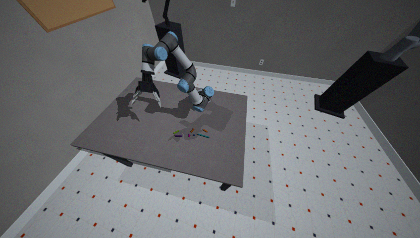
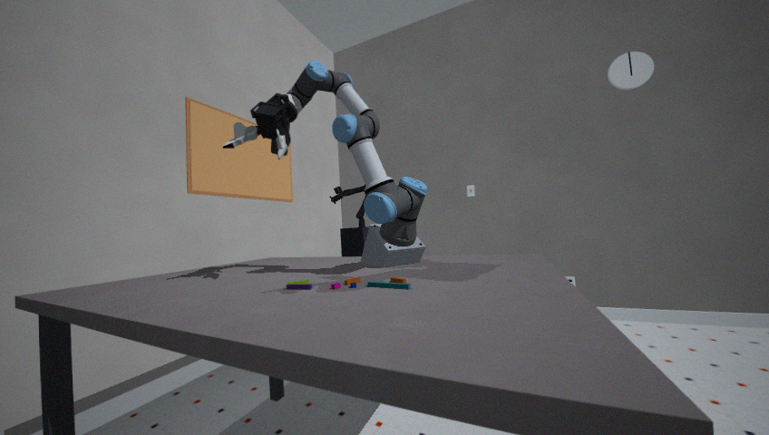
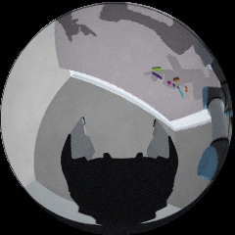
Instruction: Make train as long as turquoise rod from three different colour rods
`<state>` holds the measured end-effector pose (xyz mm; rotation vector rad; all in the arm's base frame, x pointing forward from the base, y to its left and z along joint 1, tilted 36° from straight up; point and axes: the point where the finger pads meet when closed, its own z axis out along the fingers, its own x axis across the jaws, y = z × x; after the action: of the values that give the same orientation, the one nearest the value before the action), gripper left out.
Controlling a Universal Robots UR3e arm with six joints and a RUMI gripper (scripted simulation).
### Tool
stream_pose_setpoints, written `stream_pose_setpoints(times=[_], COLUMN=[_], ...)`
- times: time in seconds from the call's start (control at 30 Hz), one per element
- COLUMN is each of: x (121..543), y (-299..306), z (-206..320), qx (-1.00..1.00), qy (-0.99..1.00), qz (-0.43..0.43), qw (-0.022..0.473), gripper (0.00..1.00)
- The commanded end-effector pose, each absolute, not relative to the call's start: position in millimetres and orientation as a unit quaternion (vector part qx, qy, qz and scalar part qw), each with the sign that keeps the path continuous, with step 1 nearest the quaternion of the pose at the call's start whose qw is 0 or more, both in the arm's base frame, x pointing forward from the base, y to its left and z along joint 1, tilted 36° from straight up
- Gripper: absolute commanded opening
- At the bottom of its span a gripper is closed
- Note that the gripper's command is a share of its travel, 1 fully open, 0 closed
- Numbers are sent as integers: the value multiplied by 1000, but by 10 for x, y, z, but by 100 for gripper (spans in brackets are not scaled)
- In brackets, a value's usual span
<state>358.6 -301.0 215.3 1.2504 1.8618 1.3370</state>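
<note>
No brand, label or readable writing shows on the arm, the rods or the room; the only marking is a single dark hand on a round wall clock (image 2: 630,70). The gripper (image 1: 146,99) hangs high above the far left part of the counter (image 1: 118,141), its two fingers (image 1: 133,97) spread as wide as they go with nothing between them, and the wrist view confirms bare air between the fingertips. The rods lie in a small cluster on the counter, near the arm's base (image 2: 418,250) and well apart from the gripper, to its right and nearer in the top view. The turquoise rod (image 1: 203,136) lies flat at the right end of the cluster, the longest piece there. Just beyond it is one orange rod (image 1: 204,130), and a second orange rod (image 1: 191,130) lies a little to the left, tilted. Between the turquoise rod and the left side of the group sit a small blue rod (image 1: 193,135) and a short magenta rod (image 1: 188,135), close to each other but whether they touch cannot be told at this size. At the left end a purple rod (image 1: 178,136) lies flat, with a lime rod (image 1: 176,131) just beyond it, angled. None of the rods stands in line end to end with another. An orange board (image 2: 237,153) hangs on the left wall behind the gripper in the exterior view.
</note>
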Motion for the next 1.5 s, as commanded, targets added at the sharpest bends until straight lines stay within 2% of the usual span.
stream_pose_setpoints(times=[0.0, 0.8, 1.47], x=[3596, 3633, 3639], y=[-2943, -2620, -2149], z=[2136, 2033, 1858], qx=[437, 299, 90], qy=[709, 796, 868], qz=[479, 425, 348], qw=[278, 312, 343], gripper=[100, 100, 100])
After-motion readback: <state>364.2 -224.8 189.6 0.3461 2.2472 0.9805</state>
